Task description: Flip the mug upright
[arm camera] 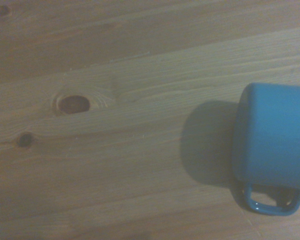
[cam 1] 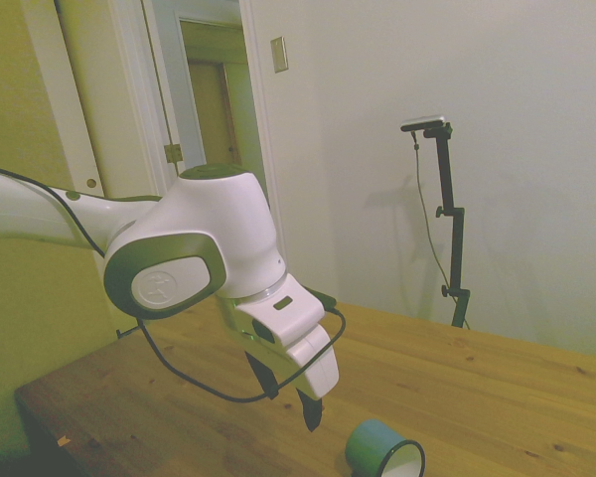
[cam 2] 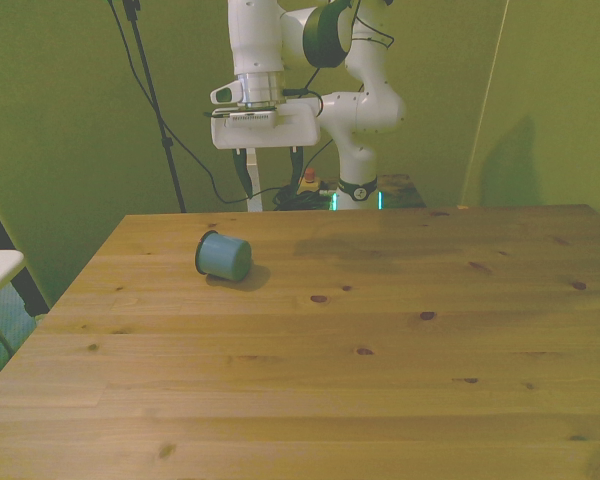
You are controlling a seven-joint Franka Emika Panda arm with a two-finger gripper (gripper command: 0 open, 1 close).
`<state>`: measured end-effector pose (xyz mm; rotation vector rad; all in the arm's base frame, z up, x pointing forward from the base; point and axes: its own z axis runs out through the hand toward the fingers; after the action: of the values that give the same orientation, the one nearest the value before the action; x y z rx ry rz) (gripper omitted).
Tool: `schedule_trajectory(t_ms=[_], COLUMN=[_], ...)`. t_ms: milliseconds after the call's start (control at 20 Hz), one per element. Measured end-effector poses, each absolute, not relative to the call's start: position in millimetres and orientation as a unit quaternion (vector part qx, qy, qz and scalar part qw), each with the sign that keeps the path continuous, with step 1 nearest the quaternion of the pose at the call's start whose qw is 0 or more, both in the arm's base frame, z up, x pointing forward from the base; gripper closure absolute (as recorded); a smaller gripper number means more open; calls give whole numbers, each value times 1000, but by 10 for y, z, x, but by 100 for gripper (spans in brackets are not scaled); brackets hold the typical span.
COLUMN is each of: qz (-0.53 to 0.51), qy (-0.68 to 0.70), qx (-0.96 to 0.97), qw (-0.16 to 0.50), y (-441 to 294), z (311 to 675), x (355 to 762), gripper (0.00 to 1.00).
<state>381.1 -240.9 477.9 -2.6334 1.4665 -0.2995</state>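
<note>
While the mug [cam 1: 382,449] lay on its side at the near edge of the wooden table [cam 1: 477,388] in the side view, the gripper [cam 1: 288,397] hung in the air just beside it, on the picture's left. Its two dark fingers [cam 1: 311,411] pointed down, with a clear gap between them, and nothing was held in that gap. The fingertips touched neither the mug nor the table. The white opening of the mug faced toward the lower right corner of that picture, and the rim was partly cut by the frame.

From the front view, the gripper [cam 2: 269,172] stood above the far edge of the table [cam 2: 380,340], toward the front view's left. The fingers were spread widely and empty. The mug [cam 2: 223,256] rested on its side on the wood below the gripper and a little toward the front view's left, clearly apart from the fingers. Its closed bottom was turned to the camera.

Seen from the wrist view, the mug [arm camera: 275,140] lay on the table [arm camera: 115,150] with its loop handle [arm camera: 271,199] to one side. The handle seemed to rest flat against the wood, but the picture was soft there. A dark knot [arm camera: 73,104] in the board was well apart from the mug.
</note>
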Motion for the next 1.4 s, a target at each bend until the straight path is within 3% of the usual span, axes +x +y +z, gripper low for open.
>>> schedule_trajectory(t_ms=[400,700,850,1400], qz=[-127,-112,-118,-46], qy=[509,536,528,488], qx=[-845,-828,-829,-834], qw=[106,120,141,255], y=[-3515,-4120,-4132,-4083], z=[4992,4795,4781,4153], x=[3413,3773,3850,4157], gripper=[0,0,0,0])
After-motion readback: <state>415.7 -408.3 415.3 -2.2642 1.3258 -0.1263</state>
